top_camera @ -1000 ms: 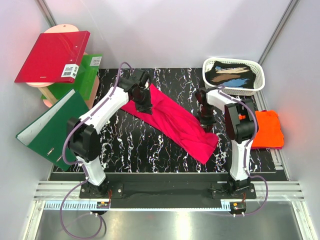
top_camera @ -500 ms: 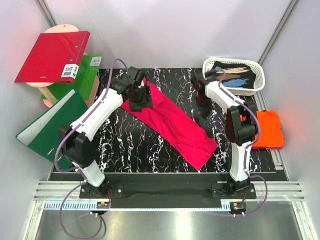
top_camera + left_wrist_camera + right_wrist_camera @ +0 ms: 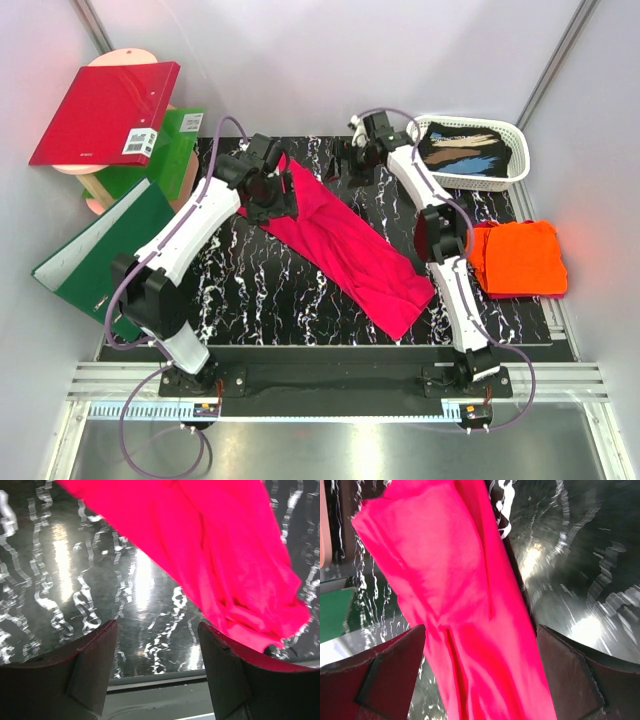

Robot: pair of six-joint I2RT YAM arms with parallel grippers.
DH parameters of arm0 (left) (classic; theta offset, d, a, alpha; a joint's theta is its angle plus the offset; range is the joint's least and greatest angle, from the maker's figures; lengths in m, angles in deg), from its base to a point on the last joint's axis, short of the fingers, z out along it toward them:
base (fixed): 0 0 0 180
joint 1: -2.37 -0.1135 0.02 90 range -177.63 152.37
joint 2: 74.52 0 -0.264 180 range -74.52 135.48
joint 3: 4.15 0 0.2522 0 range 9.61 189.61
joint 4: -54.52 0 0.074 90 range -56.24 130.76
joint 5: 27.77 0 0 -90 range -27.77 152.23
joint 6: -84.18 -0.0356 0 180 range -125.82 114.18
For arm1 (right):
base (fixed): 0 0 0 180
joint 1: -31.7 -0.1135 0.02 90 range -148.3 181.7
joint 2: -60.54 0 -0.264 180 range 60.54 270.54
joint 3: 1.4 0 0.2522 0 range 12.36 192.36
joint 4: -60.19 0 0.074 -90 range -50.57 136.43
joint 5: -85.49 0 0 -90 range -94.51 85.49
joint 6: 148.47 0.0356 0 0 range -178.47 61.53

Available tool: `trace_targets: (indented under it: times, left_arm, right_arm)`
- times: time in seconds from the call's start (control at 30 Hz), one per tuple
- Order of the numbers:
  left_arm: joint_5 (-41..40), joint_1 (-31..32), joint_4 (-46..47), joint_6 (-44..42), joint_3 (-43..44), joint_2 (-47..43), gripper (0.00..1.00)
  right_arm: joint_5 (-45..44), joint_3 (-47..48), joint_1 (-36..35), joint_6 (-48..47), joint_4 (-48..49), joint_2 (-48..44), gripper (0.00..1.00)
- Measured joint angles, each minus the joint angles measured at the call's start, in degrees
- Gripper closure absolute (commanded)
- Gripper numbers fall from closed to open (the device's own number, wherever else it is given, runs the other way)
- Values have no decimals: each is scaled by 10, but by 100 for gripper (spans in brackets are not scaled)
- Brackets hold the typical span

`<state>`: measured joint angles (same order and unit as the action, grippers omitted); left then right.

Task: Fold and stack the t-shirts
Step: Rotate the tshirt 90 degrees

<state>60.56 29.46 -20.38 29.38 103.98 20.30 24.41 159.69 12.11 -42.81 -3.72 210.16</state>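
Release has taken place on both sides, and we read the scene from left to right.

1. At the far left, a red binder (image 3: 100, 115) and green binders (image 3: 95, 250) stand off the bench (image 3: 260, 290). They play no part in the task.

2. The left claw (image 3: 268, 192) hangs over the far-left end of the magenta t-shirt (image 3: 345, 245). Its wrist view shows the fingers (image 3: 92, 675) apart with only bare bench between them, so we record it as released. A second ago it sat on this same end of the cloth.

3. The magenta t-shirt lies flat on the bench as a long narrow band, running from far left to near right. Neither claw touches it. We judge the lengthwise fold complete and the crosswise fold outstanding.

4. The right claw (image 3: 352, 160) is likewise released, fingers spread wide and nothing held. It has left the right side of the band and now hangs over the far side of the bench, left of the white basket (image 3: 520, 165).

5. The orange t-shirt (image 3: 518, 258) rests at the right edge of the bench, apart from the magenta one. With the right arm swung away, it is now in full view.

We judge that stacking cannot begin until the band is folded short. The next move calls for a fresh grip on one end.
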Motion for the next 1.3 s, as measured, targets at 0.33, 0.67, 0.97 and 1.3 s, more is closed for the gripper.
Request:
trace_targets:
  times: [0.33, 0.67, 0.97, 1.3]
  left_arm:
    - [-71, -47, -49, -1, 7, -59, 30]
    - [-76, -47, -68, -7, 8, -55, 30]
    - [-80, -47, -76, -9, 10, -55, 30]
    - [-77, -47, -79, -9, 8, -55, 30]
  right_arm:
    - [143, 73, 2, 82, 73, 127, 1]
    - [172, 86, 1, 115, 123, 158, 100]
    - [154, 63, -7, 120, 120, 163, 100]
    - [-48, 51, -16, 104, 109, 121, 100]
